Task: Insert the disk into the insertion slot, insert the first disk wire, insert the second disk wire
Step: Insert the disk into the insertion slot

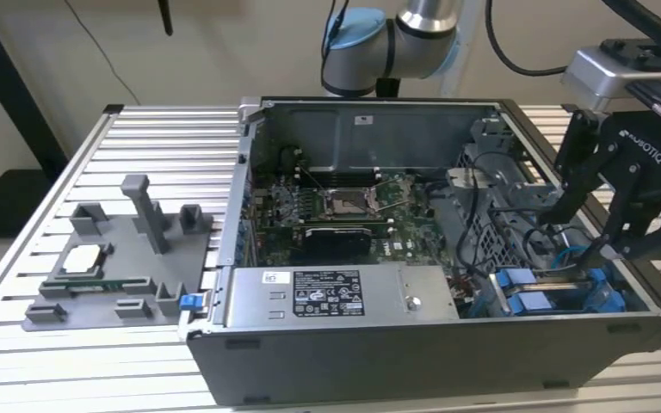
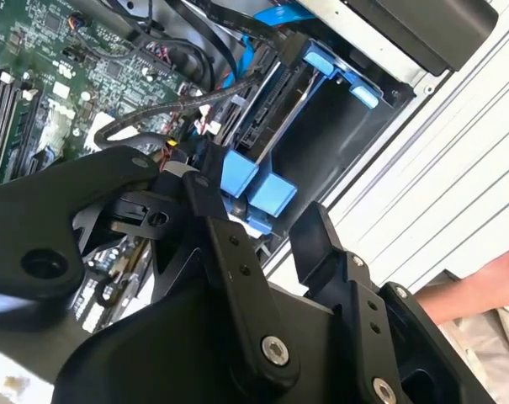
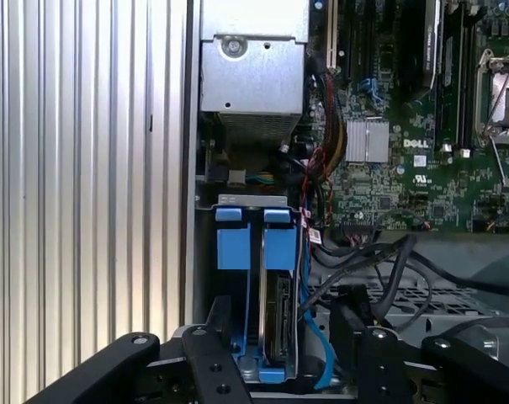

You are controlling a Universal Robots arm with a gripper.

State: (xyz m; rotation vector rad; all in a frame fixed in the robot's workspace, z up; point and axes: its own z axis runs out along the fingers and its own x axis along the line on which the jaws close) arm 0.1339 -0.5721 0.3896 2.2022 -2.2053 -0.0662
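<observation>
The disk [image 3: 281, 324] stands on edge inside the insertion slot [image 3: 251, 200], held in its blue carrier [image 3: 254, 246]. My gripper [image 3: 283, 303] hangs open just above the slot, one finger on each side of the disk, nothing held between them. In the exterior view the gripper [image 1: 580, 237] reaches down into the case's corner at that view's right, over the blue carrier tabs [image 1: 526, 297]. A blue flat wire [image 3: 320, 358] runs along the disk. Black wires [image 3: 363, 265] loop beside it; I cannot tell whether any of them is plugged in. The second wrist view shows the blue tabs [image 2: 254, 185] by the fingers [image 2: 210, 210].
The open computer case [image 1: 423, 361] sits on a slatted metal table [image 1: 135, 138]. Beside the slot are a grey power-supply box [image 1: 330, 297] and the motherboard [image 1: 342, 206]. A grey parts fixture [image 1: 124, 258] lies at the exterior view's left. A person's hand [image 2: 490, 286] rests outside the case.
</observation>
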